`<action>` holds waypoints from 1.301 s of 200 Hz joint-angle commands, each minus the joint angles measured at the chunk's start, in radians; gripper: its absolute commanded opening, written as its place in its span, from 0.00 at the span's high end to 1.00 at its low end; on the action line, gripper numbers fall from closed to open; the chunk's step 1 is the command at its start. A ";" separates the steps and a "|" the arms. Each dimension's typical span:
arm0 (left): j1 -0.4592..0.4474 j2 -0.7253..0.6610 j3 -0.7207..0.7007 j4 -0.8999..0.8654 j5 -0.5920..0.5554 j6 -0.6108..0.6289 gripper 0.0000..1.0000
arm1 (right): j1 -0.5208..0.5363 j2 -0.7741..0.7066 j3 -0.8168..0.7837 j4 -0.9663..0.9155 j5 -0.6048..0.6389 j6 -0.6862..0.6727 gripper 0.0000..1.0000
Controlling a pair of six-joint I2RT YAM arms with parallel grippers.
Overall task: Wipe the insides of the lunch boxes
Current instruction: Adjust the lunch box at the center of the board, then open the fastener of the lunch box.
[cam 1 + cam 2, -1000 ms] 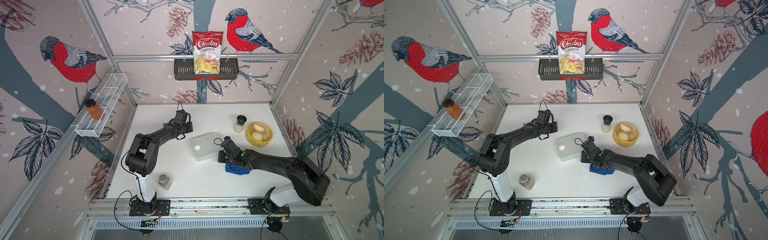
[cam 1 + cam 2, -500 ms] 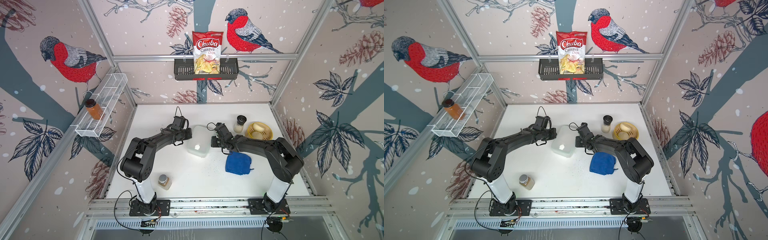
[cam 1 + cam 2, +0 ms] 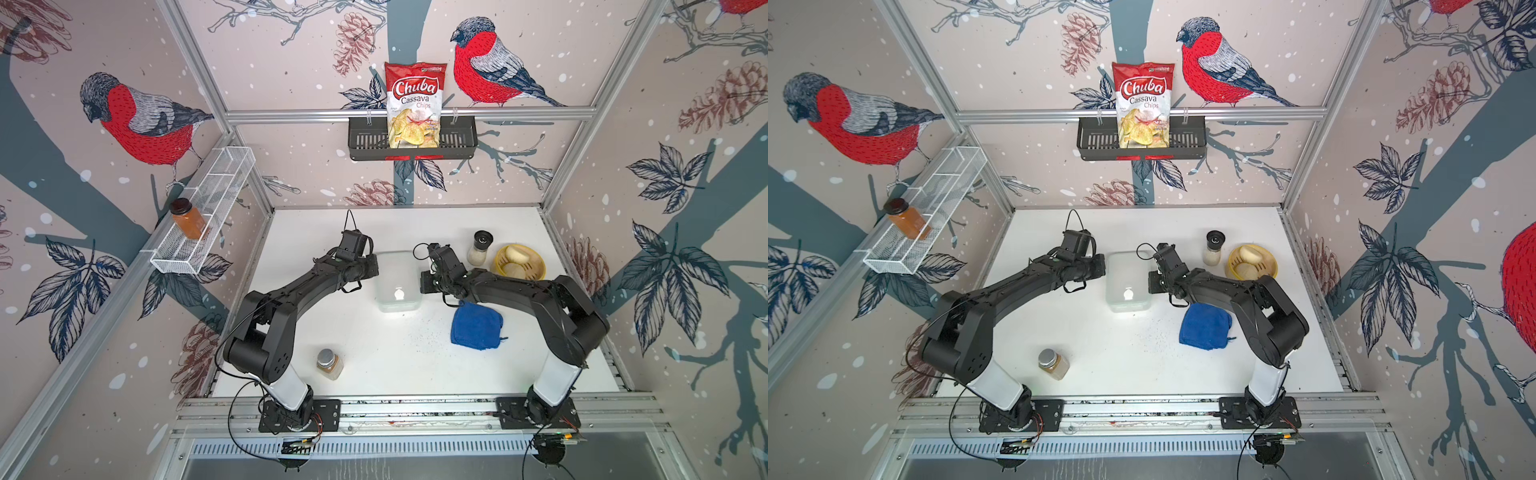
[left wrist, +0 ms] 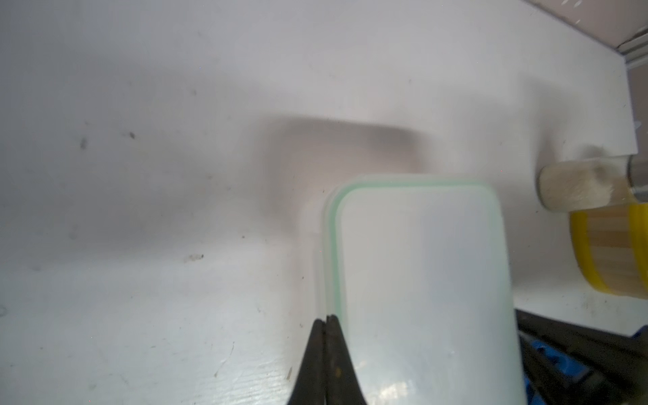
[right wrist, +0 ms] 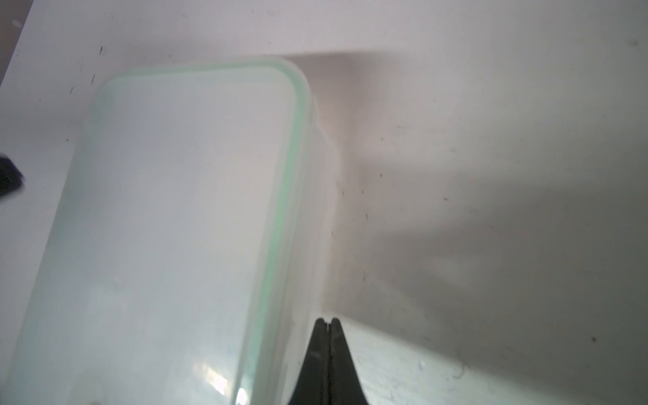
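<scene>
flanking lunch box [image 3: 397,279]: left tool [image 4: 326,317], right tool [image 5: 328,319]

The lidded lunch box [image 3: 397,279] sits mid-table. My left gripper [image 3: 375,267] is just beside its 9 o'clock side and my right gripper [image 3: 424,283] just beside its 3 o'clock side; I cannot tell whether either touches. From the box, the blue cloth [image 3: 476,328] lies at 4 o'clock, the shaker [image 3: 480,250] at 2 o'clock with the yellow steamer basket [image 3: 534,266] just beyond, and the spice jar [image 3: 329,364] at 7 o'clock.
</scene>
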 commanded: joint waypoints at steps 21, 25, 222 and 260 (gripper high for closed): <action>-0.003 -0.036 0.116 -0.080 -0.022 0.017 1.00 | -0.048 -0.108 -0.125 0.083 -0.087 0.051 0.95; -0.005 -0.038 0.118 -0.069 0.002 0.013 1.00 | -0.062 -0.124 -0.142 0.098 -0.116 0.054 0.92; -0.132 0.176 -0.020 0.044 0.172 -0.073 1.00 | -0.264 0.139 -0.391 1.179 -0.809 0.570 0.26; -0.132 0.199 -0.029 0.051 0.172 -0.075 1.00 | -0.239 0.179 -0.353 1.123 -0.777 0.544 0.25</action>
